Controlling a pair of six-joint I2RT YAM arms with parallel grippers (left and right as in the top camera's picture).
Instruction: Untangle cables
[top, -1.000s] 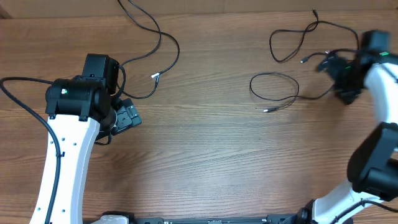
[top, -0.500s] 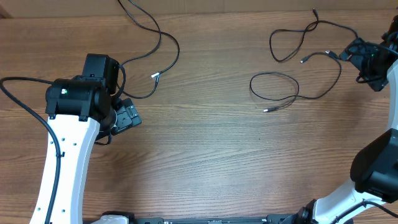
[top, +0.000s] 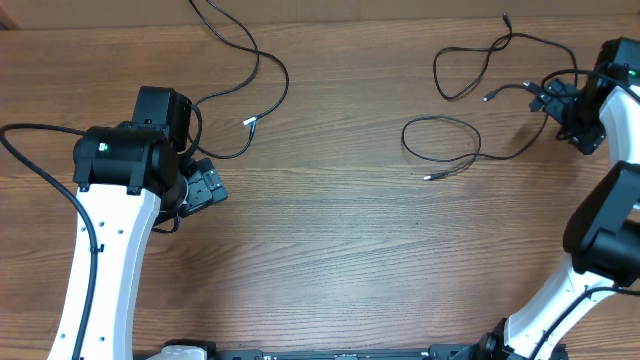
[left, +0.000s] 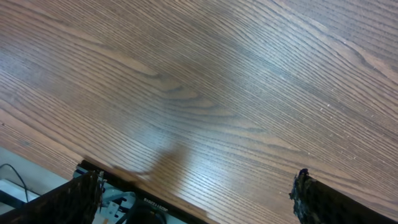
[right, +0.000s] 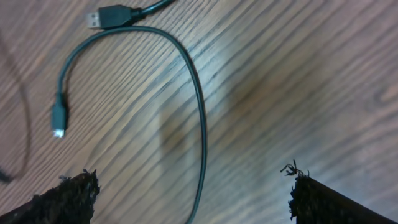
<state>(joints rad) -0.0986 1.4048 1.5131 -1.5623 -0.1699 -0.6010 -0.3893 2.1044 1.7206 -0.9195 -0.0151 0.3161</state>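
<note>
Hovering near the table's (top: 330, 250) right edge, jaws wide, the right gripper (right: 193, 186) should straddle the curved cable (right: 202, 124) mid-span, clear of its small plug (right: 58, 118), before pinching; the left gripper (left: 196, 193) gapes empty.

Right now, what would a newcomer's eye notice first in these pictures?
Thin black cables lie in loose loops on the wooden table, most at the right, one long cord at the left. In the right wrist view, a USB plug lies ahead of the open, empty fingers.
</note>
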